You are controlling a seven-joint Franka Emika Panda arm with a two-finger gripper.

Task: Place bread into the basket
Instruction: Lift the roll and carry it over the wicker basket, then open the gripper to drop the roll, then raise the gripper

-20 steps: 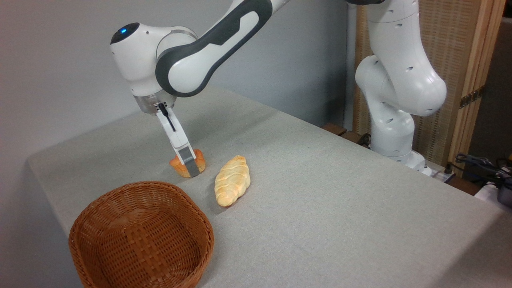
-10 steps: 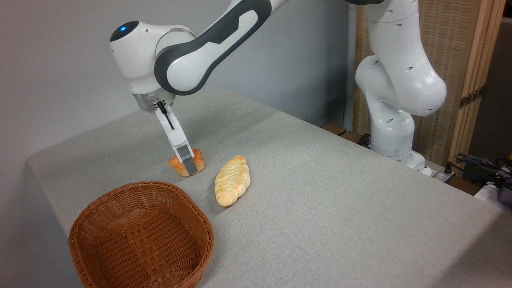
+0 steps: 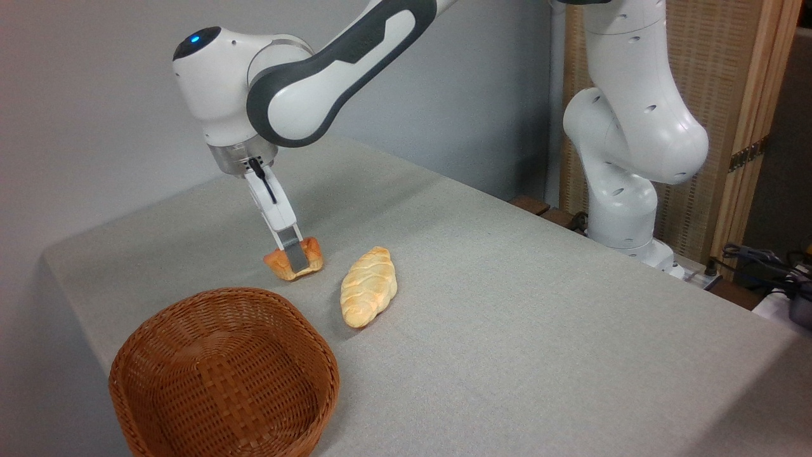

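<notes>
The pincer [image 3: 293, 256] seems clamped on the bread [image 3: 293, 264]. A shallow pinch could slip, dropping it short of the basket [image 3: 223, 371] at seven o'clock.

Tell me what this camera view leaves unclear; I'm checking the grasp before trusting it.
- Far finger of the gripper: hidden behind the near finger and the bun.
- Whether the bun has cleared the table: the angle doesn't show it.
- Basket: bottom edge cut off by the frame.
- Arm's upper links: cut off at the top.
</notes>
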